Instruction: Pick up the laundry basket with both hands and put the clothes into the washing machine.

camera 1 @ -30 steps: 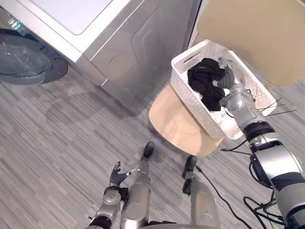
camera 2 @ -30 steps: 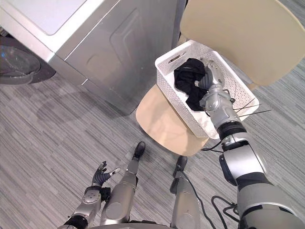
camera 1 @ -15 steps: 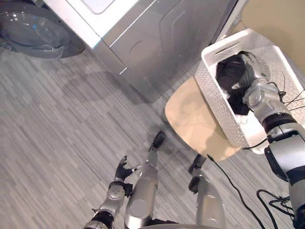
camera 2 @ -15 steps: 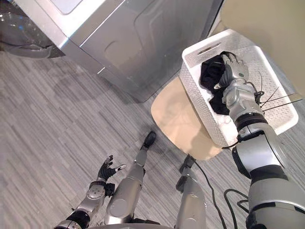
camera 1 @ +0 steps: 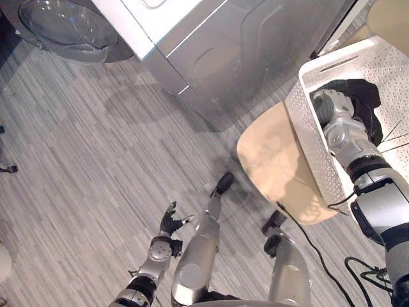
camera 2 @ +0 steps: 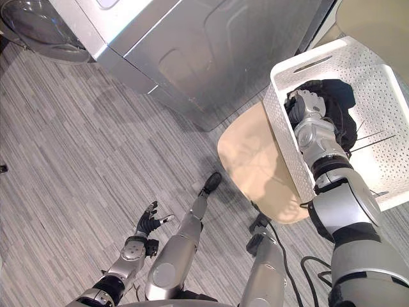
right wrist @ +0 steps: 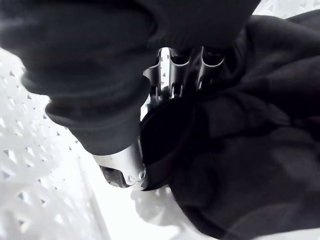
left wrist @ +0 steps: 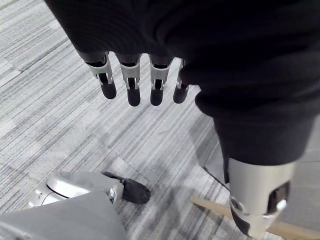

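Silver-grey under its dark ribbed cover, the right hand (camera 2: 301, 105) was pictured sunk into the black clothes (camera 2: 335, 96) that lay heaped inside the white perforated laundry basket (camera 2: 383, 89). It was closing on the cloth, and its front was buried in the folds. The left hand (camera 1: 167, 224) was held low over the grey striped floor (camera 1: 77, 160), well apart from the basket, opened out and carrying nothing.

The basket was seen standing on a round beige seat (camera 2: 249, 153), just beside the side panel of the silver washing machine (camera 2: 211, 45). The machine's round glass door (camera 1: 64, 29) was in sight at the far corner, away from the basket; whether it was open could not be made out.

By this showing, the task was judged to be at an early stage. The basket had not been lifted, and it was met by one hand rather than the two called for. All the clothes were in the basket, and none were seen at or in the machine. Left to be done, it was reckoned, were the two-handed pick-up, the carry round to the door and the loading of the clothes.
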Motion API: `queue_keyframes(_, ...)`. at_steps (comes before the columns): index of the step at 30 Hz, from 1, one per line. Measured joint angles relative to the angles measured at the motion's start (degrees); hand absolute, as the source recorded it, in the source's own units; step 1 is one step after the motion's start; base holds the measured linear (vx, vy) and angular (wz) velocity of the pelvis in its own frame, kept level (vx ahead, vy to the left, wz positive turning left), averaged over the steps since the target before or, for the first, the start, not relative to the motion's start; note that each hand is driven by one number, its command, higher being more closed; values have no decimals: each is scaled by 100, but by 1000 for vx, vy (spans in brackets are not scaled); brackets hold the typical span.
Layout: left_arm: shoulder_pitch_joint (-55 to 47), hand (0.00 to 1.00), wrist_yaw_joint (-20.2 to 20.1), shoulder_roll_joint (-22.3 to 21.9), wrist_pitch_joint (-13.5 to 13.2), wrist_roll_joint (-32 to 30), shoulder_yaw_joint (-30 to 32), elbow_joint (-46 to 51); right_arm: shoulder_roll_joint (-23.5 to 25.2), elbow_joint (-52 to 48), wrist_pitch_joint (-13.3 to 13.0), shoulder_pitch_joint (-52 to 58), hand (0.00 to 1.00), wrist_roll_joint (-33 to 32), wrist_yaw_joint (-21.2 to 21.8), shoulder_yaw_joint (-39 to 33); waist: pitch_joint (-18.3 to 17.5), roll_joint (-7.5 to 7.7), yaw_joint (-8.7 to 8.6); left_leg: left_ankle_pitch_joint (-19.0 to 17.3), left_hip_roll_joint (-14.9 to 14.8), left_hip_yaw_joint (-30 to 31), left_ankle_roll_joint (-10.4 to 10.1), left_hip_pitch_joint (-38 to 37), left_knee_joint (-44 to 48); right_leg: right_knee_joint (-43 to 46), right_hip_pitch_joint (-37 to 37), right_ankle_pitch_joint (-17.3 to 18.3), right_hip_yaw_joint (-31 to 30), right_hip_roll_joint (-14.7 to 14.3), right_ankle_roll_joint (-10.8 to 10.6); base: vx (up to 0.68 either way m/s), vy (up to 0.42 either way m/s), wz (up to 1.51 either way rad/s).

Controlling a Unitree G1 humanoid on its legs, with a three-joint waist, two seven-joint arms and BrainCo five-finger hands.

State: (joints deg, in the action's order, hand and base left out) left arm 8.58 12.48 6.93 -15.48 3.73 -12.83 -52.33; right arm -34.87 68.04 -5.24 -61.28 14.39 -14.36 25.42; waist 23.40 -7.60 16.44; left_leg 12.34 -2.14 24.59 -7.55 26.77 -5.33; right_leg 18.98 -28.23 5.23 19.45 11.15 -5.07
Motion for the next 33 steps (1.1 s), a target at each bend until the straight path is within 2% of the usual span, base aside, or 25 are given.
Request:
queue_keyframes(4,2,0,0,0,16,2,21,3,126,-329,-59,120,100,-763,-8,-580,33,50,-79,0,-36,-113,0,-170,-1,11,113,-12,-89,-32,15,-56,-43,-14)
queue_keyframes(6,0,0,6,13,44,2,261,7,309,-806,-110,189,100,-1184,-73,-1086,107,162,-197,-6,-89,-167,-3,-325,-1,-16,246,-30,-131,-61,43,-55,-48,-12)
queue_keyframes(8,-4,0,3,12,69,2,386,21,394,-1198,-124,291,100,-1351,-126,-1432,142,223,-303,-21,-122,-199,-17,-412,-2,-14,319,-31,-159,-92,45,-47,-35,-8)
queue_keyframes(12,-48,0,7,12,120,-2,524,18,585,-1821,-245,676,100,-1665,-303,-2079,150,248,-412,-66,-151,-317,42,-605,-5,-31,485,-42,-222,-110,47,-53,-32,-8)
queue_keyframes(16,-279,0,18,10,160,-10,832,12,934,-2436,-334,1242,100,-1949,-346,-2472,73,404,-583,-109,-172,-498,108,-762,-5,-134,609,-101,-356,-151,19,-2,-22,-19)
queue_keyframes(19,-479,0,16,5,238,-61,903,4,1284,-2868,-359,1829,100,-2359,-339,-2776,-61,560,-697,-122,-185,-739,128,-943,-3,-371,815,-217,-483,-214,13,41,-8,-22)
queue_keyframes(21,-596,0,3,-2,281,-126,926,0,1624,-3231,-474,2388,100,-2657,-313,-2930,-243,675,-809,-123,-180,-856,127,-1097,-3,-608,1041,-302,-521,-242,-17,61,8,-13)
queue_keyframes(24,-674,0,2,-38,300,-213,1111,5,2170,-3785,-595,3094,100,-3303,-237,-3169,-544,756,-947,-189,-196,-1014,101,-1272,-2,-922,1328,-427,-556,-305,-32,39,6,-13)
queue_keyframes(29,-957,0,-4,-152,379,-214,1139,16,3017,-4820,-995,4217,100,-4952,222,-3152,-1075,795,-961,-434,-211,-1485,175,-1732,-3,-1343,1734,-621,-939,-393,-101,39,23,-40)
queue_keyframes(33,-1236,0,-13,-207,400,-203,1339,50,3382,-5507,-1148,4554,100,-5721,588,-2653,-1219,926,-965,-620,-274,-2215,222,-2065,-6,-1672,1805,-886,-1604,-489,-141,0,30,-95)
